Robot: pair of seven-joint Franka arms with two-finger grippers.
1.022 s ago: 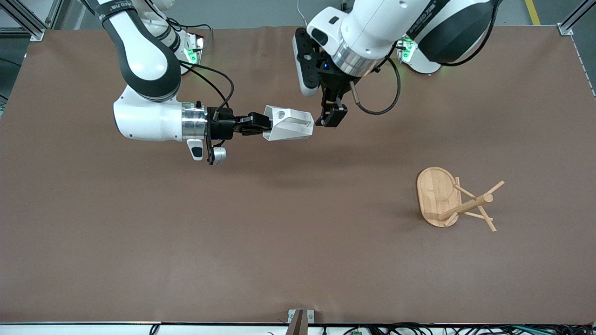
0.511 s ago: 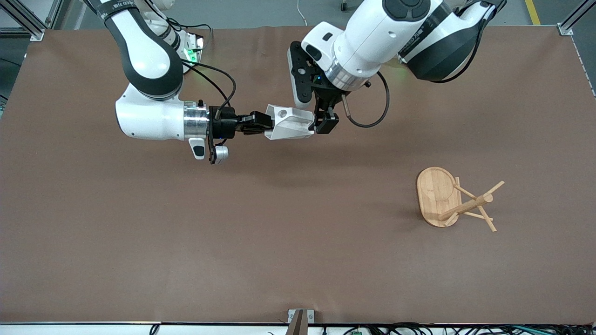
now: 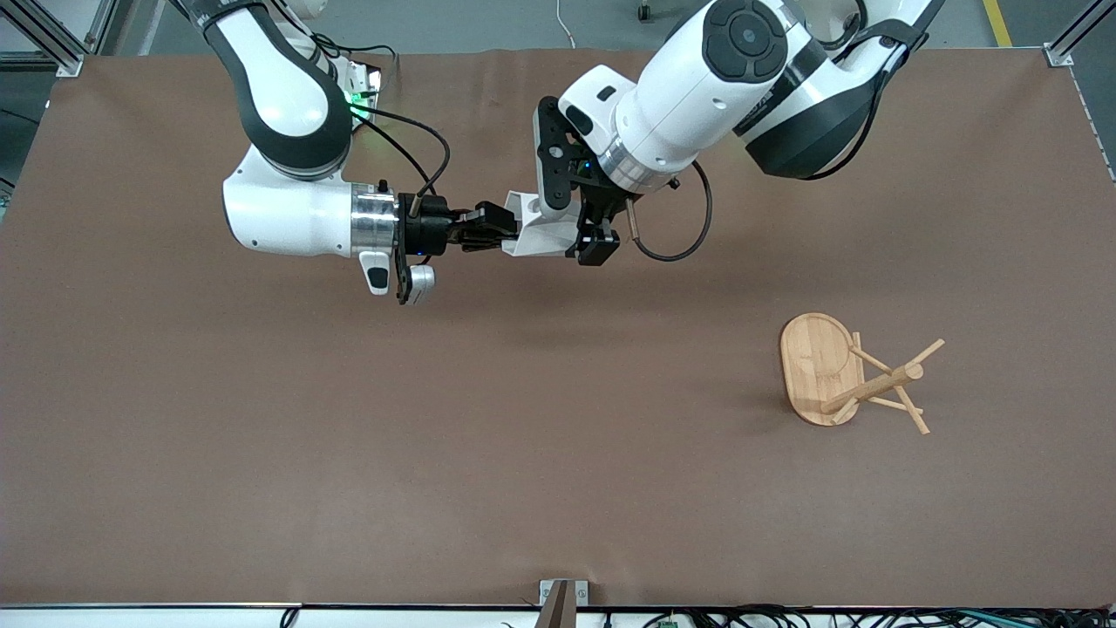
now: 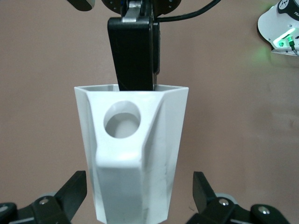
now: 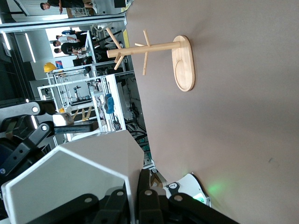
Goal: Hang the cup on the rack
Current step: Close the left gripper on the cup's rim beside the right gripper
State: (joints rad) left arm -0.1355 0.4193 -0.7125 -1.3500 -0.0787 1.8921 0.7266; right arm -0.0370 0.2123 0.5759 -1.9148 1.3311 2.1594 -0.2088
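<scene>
Cup: held in the air over the upper middle of the front view, lying on its side, rim turned toward the right arm, base toward the left arm.
Right gripper: clamped on the cup's rim wall, one finger inside the mouth, as seen at the top of the left wrist view.
Left gripper: fingers spread wide on either side of the cup's base end, with visible gaps; nothing is grasped.
Rack: stands upright on the table at lower right of the front view, well apart from both grippers; all pegs are bare.
Step judged: a handover from the right arm to the left arm appears to be in preparation.
Weight: the cup is judged light, being small and thin-walled.
Stiffness: rigid; the flat faceted sides should give the pads a firm seat.
Surface: matte white, so little slipping is expected, though the downward taper could let the cup slide out toward its narrow end.
Fragility: cannot be told whether ceramic or plastic; a drop is best avoided.
Hold advised: two flat facets near the base, so that the pierced handle tab is left free for a peg.
</scene>
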